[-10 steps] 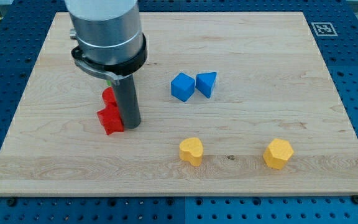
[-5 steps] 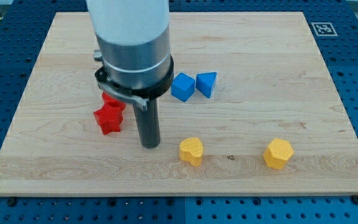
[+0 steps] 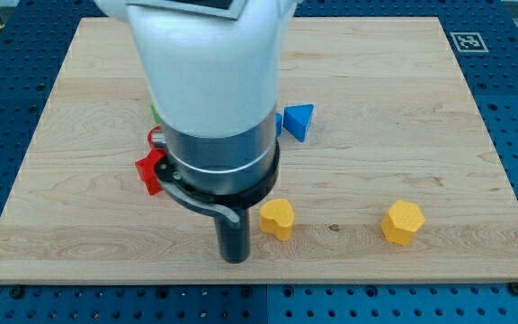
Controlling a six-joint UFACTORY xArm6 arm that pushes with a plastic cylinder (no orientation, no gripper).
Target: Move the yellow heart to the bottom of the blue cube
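My tip (image 3: 234, 259): lower centre of frame, just left of and below the yellow heart (image 3: 277, 218). End effector: plain rod, no jaws, holding nothing. Blue cube hidden behind the arm; I'd approach from underneath and nudge the heart gently upward.

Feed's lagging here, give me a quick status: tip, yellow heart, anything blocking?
My tip down on the board, just left of the yellow heart, small gap. Blue cube hidden behind the arm; blue wedge visible above. Yellow hexagon off to the right, clear.
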